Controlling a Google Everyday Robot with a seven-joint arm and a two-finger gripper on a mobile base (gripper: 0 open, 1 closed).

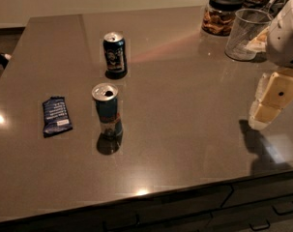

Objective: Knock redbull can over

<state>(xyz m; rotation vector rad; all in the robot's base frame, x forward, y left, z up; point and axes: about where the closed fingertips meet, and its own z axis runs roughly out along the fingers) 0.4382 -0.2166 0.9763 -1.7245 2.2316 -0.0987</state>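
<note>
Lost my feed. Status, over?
Gripper hovering far right. Redbull can upright, left of centre, untouched. Nothing between them.

redbull can (pixel 107 111) shiny metal; countertop (pixel 184 105) glossy, smooth; tool (pixel 263 114) matt plastic, far right

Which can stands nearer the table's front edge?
The light blue-and-silver redbull can, beside the snack wrapper; the navy can stands farther back. The gripper hangs at the right, apart from both.
</note>
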